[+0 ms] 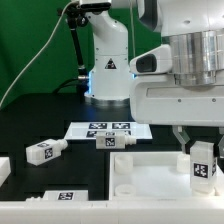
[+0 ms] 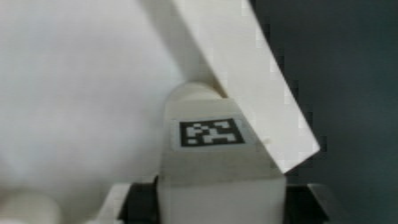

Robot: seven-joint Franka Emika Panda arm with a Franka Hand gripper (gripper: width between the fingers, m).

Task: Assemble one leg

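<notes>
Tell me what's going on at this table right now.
The robot arm's pincer is shut on the leg, a white post with a marker tag, and holds it upright at the white tabletop, on the exterior view's right. Whether the leg is seated yet cannot be told. A spare leg lies loose on the black table, and a second spare leg lies by the marker board.

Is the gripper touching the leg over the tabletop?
Touching. The wrist view shows the leg clamped inside the gripper, with no gap at either side.
</notes>
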